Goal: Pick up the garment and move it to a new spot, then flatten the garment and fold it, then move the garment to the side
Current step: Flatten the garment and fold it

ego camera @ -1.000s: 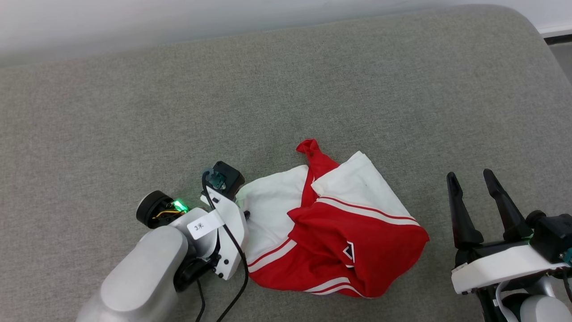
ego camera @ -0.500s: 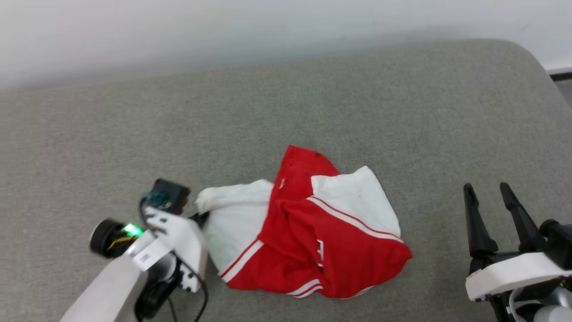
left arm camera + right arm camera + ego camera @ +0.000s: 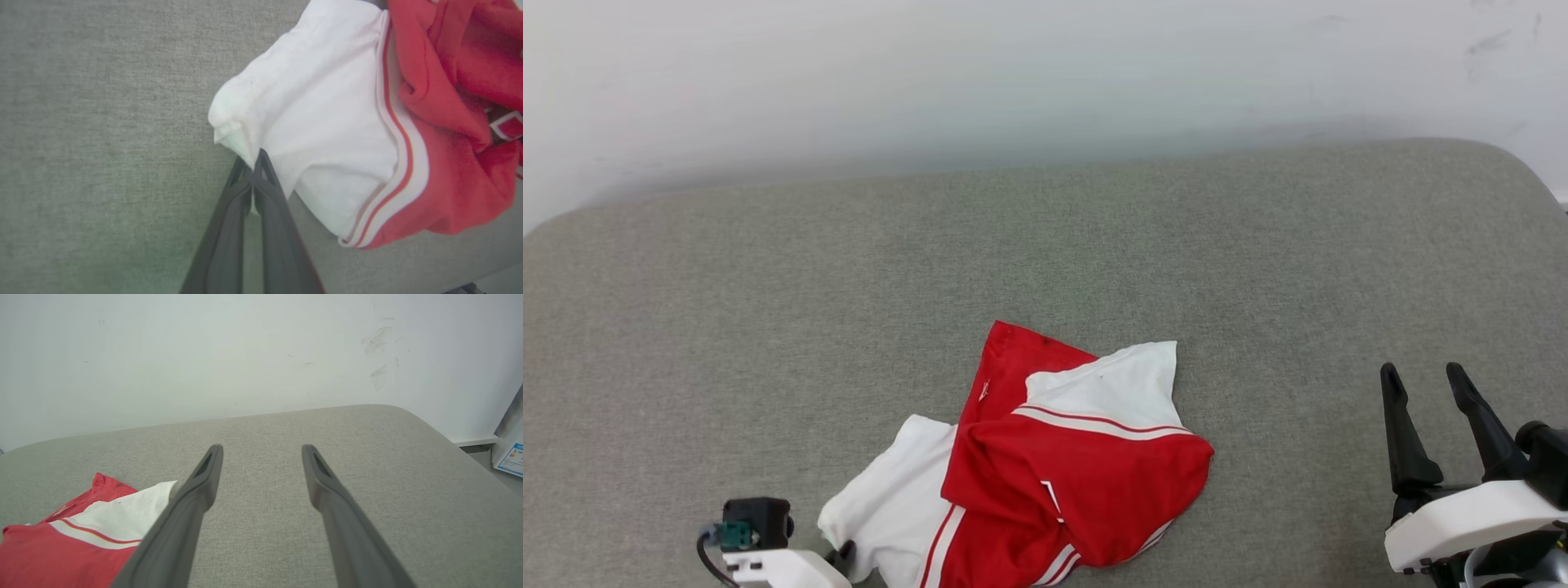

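The garment, a red jersey with white sleeves and striped trim, lies crumpled on the grey padded surface near the head view's lower middle. My left gripper is shut on the edge of its white sleeve, the fabric pinched between the dark fingertips. In the head view that gripper sits at the bottom edge by the sleeve's left corner. My right gripper stands open to the right of the garment, apart from it, with nothing between its fingers. The diamond-shaped badge is partly folded out of sight.
A white wall rises behind the padded surface. The surface's rounded right corner drops off toward a floor strip and a labelled object at the far right. Bare grey padding stretches left and beyond the garment.
The head camera has tilted up, showing more wall. My left gripper has dragged the white sleeve toward the lower left, and the garment followed and stretched out. The right gripper stays open.
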### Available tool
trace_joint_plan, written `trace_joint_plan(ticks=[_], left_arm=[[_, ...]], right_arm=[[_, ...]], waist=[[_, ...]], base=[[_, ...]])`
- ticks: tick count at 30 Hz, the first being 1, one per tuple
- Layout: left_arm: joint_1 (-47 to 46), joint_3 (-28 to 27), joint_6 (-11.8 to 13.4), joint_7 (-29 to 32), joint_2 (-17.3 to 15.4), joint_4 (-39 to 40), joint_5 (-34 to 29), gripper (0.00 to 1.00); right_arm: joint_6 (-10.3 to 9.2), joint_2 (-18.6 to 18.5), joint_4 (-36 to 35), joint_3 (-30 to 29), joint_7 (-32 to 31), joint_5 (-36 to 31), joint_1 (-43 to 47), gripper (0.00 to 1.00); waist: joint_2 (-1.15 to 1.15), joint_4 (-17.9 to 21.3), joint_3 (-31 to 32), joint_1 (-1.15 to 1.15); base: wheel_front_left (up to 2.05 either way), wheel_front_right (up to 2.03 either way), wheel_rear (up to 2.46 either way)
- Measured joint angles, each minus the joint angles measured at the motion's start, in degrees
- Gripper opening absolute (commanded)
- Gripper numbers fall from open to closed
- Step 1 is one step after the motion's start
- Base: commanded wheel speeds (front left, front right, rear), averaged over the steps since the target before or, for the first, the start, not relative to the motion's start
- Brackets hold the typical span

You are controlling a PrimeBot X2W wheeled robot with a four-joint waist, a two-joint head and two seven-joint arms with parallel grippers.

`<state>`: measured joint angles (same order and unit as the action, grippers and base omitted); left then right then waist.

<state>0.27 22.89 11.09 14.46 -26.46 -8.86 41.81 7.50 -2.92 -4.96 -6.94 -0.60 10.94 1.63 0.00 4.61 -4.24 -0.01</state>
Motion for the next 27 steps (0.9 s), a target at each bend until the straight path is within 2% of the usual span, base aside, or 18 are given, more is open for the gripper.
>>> trace_joint_plan(ticks=[1,2,3,4,12,19,24,27], left_arm=[[0.6,0.0,0.0,-0.7,0.5,-0.1,0.2,0.07],[1.0,0.1,0.0,-1.2,1.1,-0.2,0.4,0.44],[1.1,0.2,-0.1,-1.7,1.7,-0.4,0.5,0.96],[1.2,0.3,-0.2,-2.6,2.1,-0.5,0.4,1.00],[-0.6,-0.5,-0.5,-12.8,3.7,0.1,-3.1,1.00],[-3.0,-1.2,-1.5,-24.7,4.4,1.3,-7.4,1.00],[-4.9,-1.3,-1.5,-27.9,5.3,2.7,-9.9,1.00],[-6.1,-1.2,-1.3,-28.5,6.1,4.3,-11.0,1.00]], right_arm=[[0.00,0.0,-0.1,0.0,-0.2,0.0,0.2,1.00],[0.00,0.0,-0.1,-0.1,-0.5,0.0,0.3,1.00],[0.01,0.0,-0.2,-0.2,-0.5,0.0,0.4,1.00],[0.00,0.0,-0.2,-0.3,-0.7,0.0,0.5,1.00],[0.00,0.0,0.3,-1.7,-2.0,1.1,0.9,1.00],[0.00,0.0,5.6,-4.1,-5.2,3.7,-0.1,1.00],[0.00,0.0,11.1,-5.5,-9.7,5.2,-3.9,1.00],[0.00,-0.2,14.1,-4.6,-14.6,6.4,-6.7,1.00]], waist=[[0.00,-0.2,0.3,0.00],[0.00,-0.3,0.5,0.00],[0.00,-0.5,0.7,0.00],[0.00,-0.7,0.9,0.00],[0.00,-1.9,2.4,0.00],[0.00,-3.1,2.8,0.00],[0.00,-4.8,1.8,0.00],[0.00,-6.1,0.8,0.00]], base=[[0.00,0.00,0.00],[0.00,0.00,0.00],[0.00,0.00,0.00],[0.00,0.00,0.00],[0.00,0.00,0.00],[0.00,0.00,0.00],[0.00,0.00,0.00],[0.00,0.00,0.00]])
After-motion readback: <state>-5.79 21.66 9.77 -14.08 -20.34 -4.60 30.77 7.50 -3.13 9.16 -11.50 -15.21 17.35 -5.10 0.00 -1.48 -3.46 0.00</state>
